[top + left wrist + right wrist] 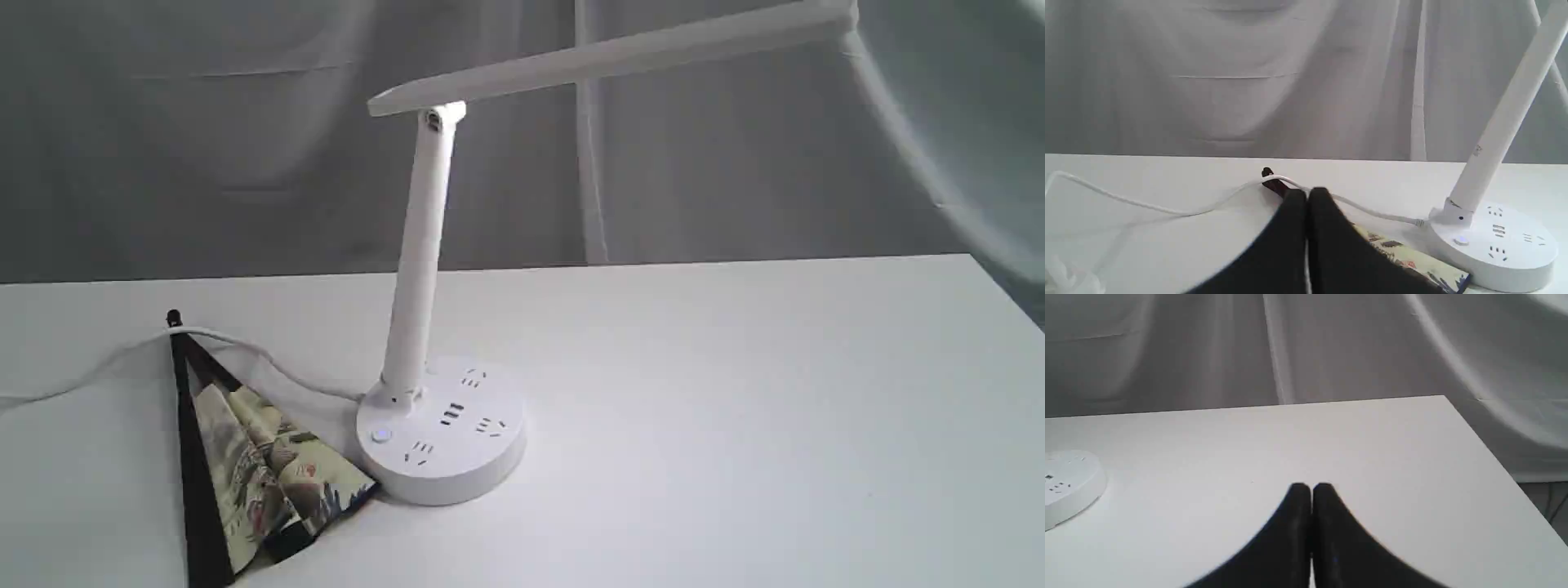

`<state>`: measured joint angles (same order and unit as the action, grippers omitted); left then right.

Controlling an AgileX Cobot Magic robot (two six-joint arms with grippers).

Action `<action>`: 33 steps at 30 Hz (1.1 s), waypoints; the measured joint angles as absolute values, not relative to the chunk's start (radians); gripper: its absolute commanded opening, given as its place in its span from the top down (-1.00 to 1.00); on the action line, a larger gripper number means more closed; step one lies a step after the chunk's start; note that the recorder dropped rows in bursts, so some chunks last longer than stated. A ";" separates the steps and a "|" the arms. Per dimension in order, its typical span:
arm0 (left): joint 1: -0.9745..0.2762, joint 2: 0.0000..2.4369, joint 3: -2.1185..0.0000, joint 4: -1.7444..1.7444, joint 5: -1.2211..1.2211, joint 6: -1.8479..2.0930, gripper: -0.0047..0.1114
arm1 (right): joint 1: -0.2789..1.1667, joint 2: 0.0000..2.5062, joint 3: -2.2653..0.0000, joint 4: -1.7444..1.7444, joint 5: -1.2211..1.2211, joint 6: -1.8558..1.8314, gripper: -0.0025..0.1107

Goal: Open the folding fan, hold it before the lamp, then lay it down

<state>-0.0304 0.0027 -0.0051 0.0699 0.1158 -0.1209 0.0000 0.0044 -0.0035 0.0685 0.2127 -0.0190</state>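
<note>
The folding fan (253,474) lies partly spread on the white table at the front left, its dark maroon pivot (173,318) pointing to the back and its printed leaf touching the lamp's base. The white lamp (420,269) stands mid-table on a round socketed base (445,437), bar head (620,53) stretching to the right. Neither gripper shows in the exterior view. In the left wrist view my left gripper (1307,196) is shut and empty, just short of the fan's pivot (1267,173), with the leaf (1408,259) beside it. My right gripper (1311,490) is shut over bare table.
The lamp's white cord (106,359) runs from the base across the fan's pivot and off the left side. The table's right edge (1494,445) drops off near my right gripper. A grey cloth backdrop (245,139) hangs behind the table.
</note>
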 measured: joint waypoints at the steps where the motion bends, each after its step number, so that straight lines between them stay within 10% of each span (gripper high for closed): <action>1: -0.030 0.003 -0.005 0.070 0.116 -0.121 0.92 | 0.000 0.004 -0.003 0.068 0.213 -0.019 0.96; 33: -0.030 0.003 -0.152 0.066 0.207 -0.284 0.92 | 0.000 0.004 -0.126 0.007 0.198 -0.019 0.96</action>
<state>-0.0304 0.0027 -0.1521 0.0658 0.2070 -0.2842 0.0000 0.0044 -0.1261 0.0067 0.1976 -0.0190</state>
